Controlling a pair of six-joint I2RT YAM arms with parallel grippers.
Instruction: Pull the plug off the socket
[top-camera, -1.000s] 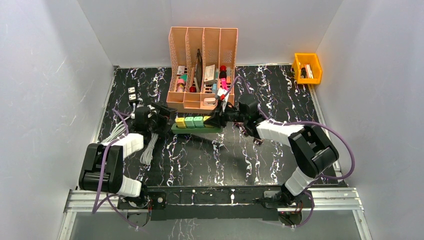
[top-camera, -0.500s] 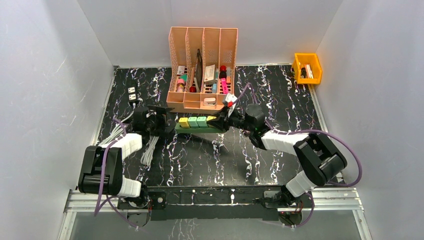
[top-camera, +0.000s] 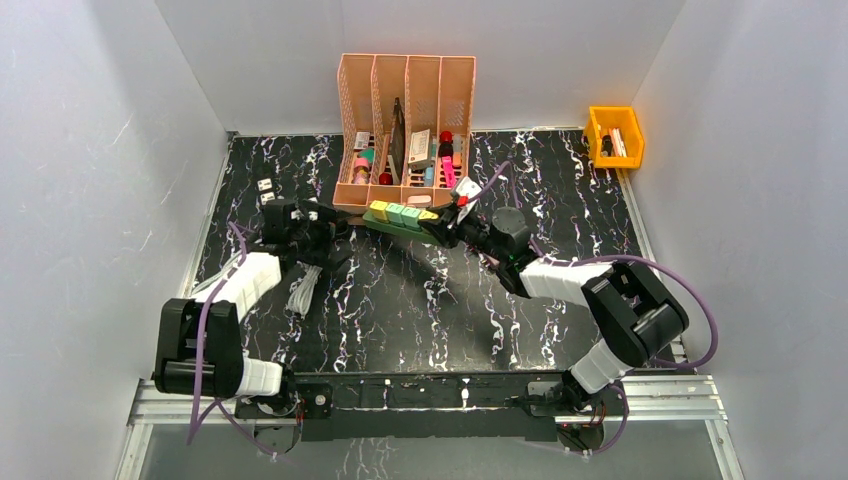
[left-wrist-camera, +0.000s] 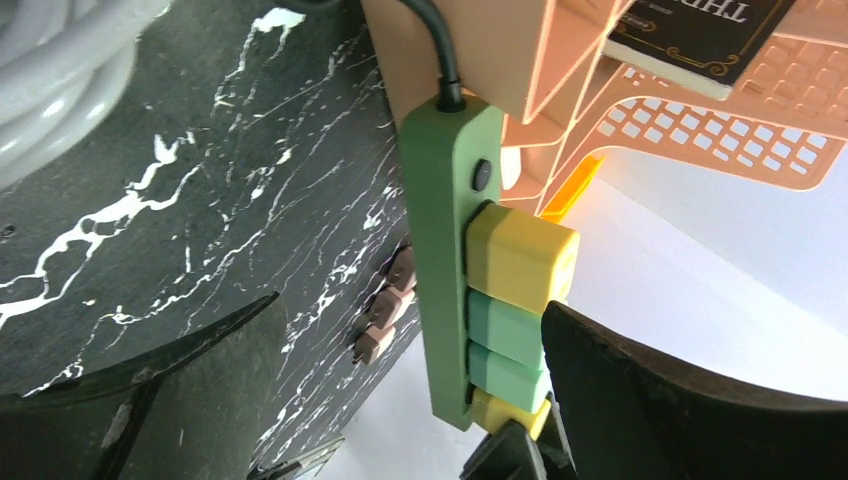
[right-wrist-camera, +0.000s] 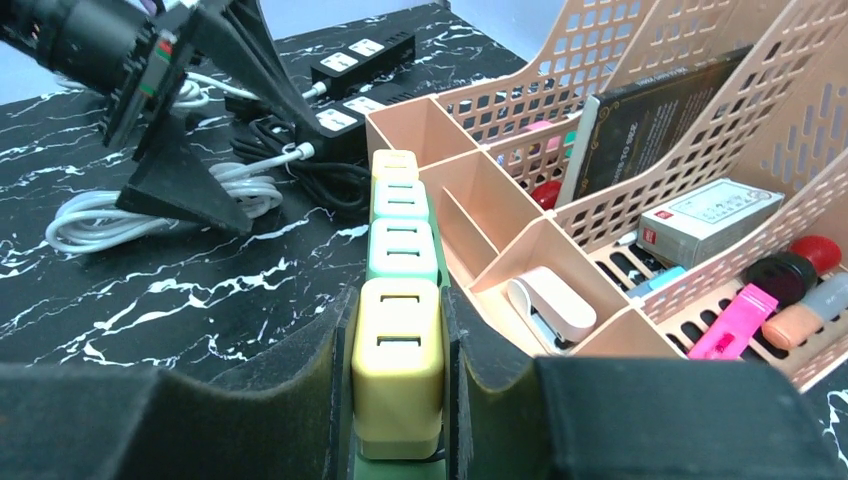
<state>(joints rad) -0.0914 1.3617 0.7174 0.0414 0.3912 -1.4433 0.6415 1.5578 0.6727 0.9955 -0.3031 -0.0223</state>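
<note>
right wrist view: the right fingers (right-wrist-camera: 300, 385) pinch the end yellow plug (right-wrist-camera: 397, 365), still stuck in the green socket strip (left-wrist-camera: 435, 250). the whole strip hangs in the air from them near the rack (right-wrist-camera: 640, 60). left fingers (left-wrist-camera: 680, 400), spread wide, must hold the strip.

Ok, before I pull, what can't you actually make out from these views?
- Right wrist: the yellow plug's pins and its socket are hidden by the plug body and the shut right tool.
- Left wrist: the row's bottom plug is mostly behind dark tool fingers.
- Top external: the power strip is too small to judge whether the plugs are seated.
</note>
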